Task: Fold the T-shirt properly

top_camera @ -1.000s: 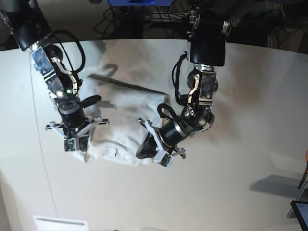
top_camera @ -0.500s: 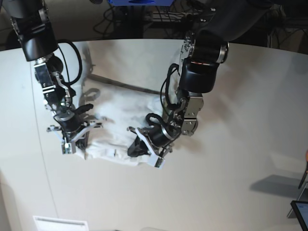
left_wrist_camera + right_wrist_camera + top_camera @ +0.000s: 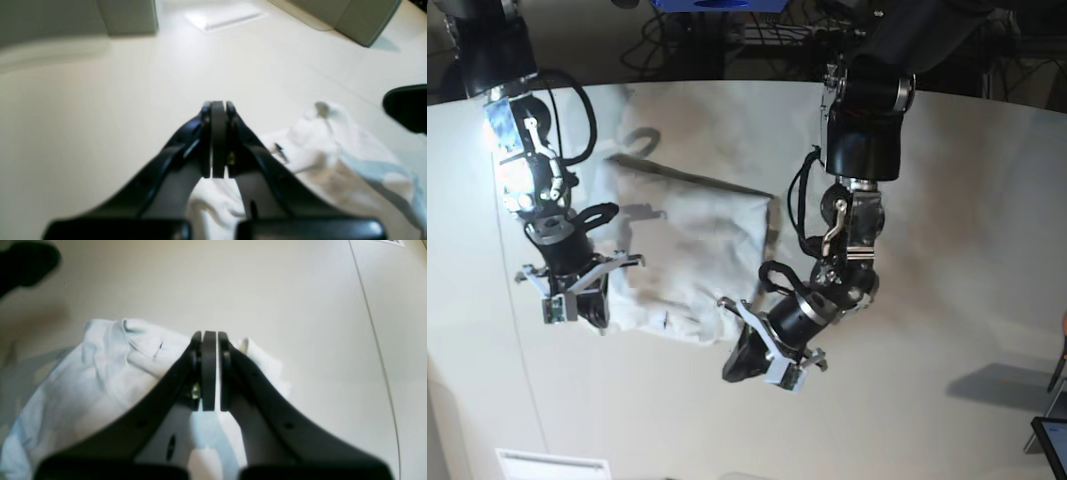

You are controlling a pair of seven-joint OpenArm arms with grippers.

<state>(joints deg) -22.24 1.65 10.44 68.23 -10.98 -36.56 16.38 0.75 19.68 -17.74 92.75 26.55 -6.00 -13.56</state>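
The white T-shirt (image 3: 689, 240) lies folded into a wrinkled, rough rectangle on the off-white table, left of centre. My left gripper (image 3: 732, 371) is shut and empty, low over bare table just off the shirt's front right corner. In the left wrist view its black fingers (image 3: 215, 110) are pressed together, with the shirt (image 3: 333, 150) behind them to the right. My right gripper (image 3: 595, 312) is shut at the shirt's front left corner. In the right wrist view its tips (image 3: 208, 336) are closed over the shirt (image 3: 100, 373), with no cloth showing between them.
A small white paper label (image 3: 552, 465) lies near the table's front left edge; it also shows in the left wrist view (image 3: 223, 16). Cables and dark equipment (image 3: 727, 30) stand behind the table. A dark screen corner (image 3: 1052, 440) sits at the far right.
My left gripper has pulled back off the shirt's front edge toward the table's front. My right gripper has shifted slightly forward at the shirt's left corner. The shirt lies flatter.
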